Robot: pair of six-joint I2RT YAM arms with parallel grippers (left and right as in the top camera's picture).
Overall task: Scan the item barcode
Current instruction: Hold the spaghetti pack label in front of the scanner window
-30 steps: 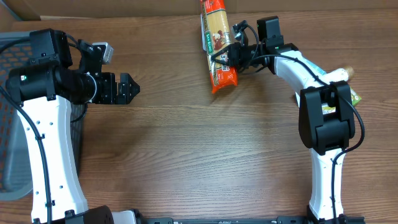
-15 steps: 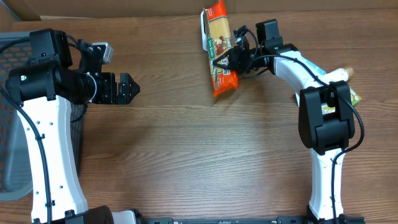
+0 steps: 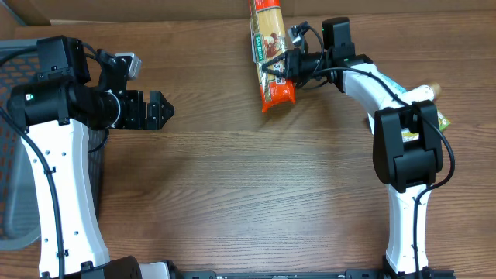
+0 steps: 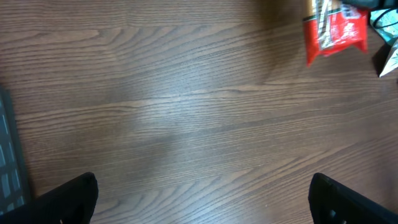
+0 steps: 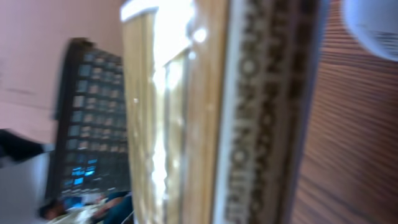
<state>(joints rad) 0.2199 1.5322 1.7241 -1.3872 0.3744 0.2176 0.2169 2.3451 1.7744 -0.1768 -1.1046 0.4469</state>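
The right end effector (image 3: 288, 66) is pinched on the pack (image 3: 267, 39), gripping it on its long side, nearer the red end than the far end. In the right wrist view the pack (image 5: 186, 124) fills the frame right against the end effector. It is blurred, with pale strands behind a clear window and a band of lettering along one edge. From the grip, the pack's red end points toward the middle of the surface (image 3: 248, 178), and its other end runs out past the far edge of the overhead view. I cannot tell whether the pack rests on the surface or hangs just above it.

Well apart from this end effector, across the surface, the left end effector (image 3: 163, 108) hangs spread wide and holds nothing, pointing toward the pack. Its dark fingers (image 4: 68, 199) sit at the bottom corners of the left wrist view, with bare wood between them. The pack's red end (image 4: 334, 32) shows far ahead of it and off to one side.

Behind the left end effector, by the arm's base, stands a dark mesh basket (image 3: 12, 77). It also shows, blurred, beyond the pack in the right wrist view (image 5: 87, 118).
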